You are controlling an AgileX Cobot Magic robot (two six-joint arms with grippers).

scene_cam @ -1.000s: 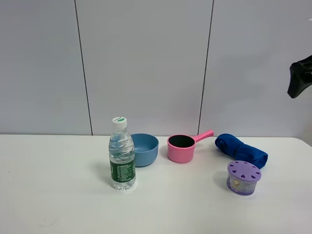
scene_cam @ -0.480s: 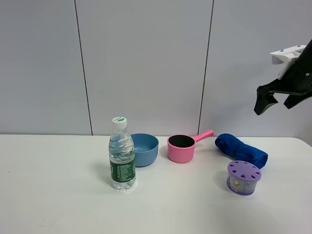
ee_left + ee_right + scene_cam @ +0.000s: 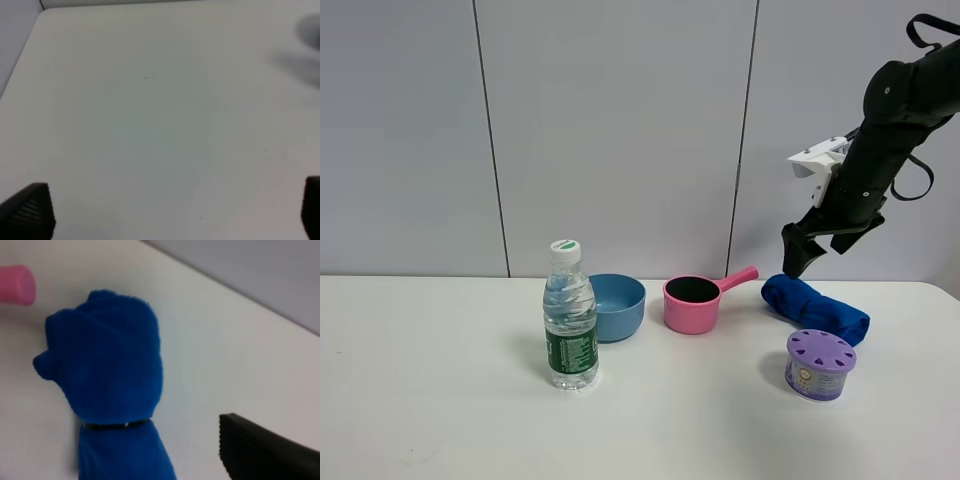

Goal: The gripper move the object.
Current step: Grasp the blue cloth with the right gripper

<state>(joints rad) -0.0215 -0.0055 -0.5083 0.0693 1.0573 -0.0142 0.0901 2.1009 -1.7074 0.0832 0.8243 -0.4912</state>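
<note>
right gripper: wide open, holds nothing, just above soft fuzzy blue cloth roll, far right | left gripper: wide open, holds nothing, over smooth white table | clear bottle: water inside | near left: open room

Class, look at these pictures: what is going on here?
The right gripper hovers just above the blue rolled cloth, fingers open, holding nothing. The left gripper is open over the table. The bottle, blue bowl, pink cup and purple jar stand untouched.
</note>
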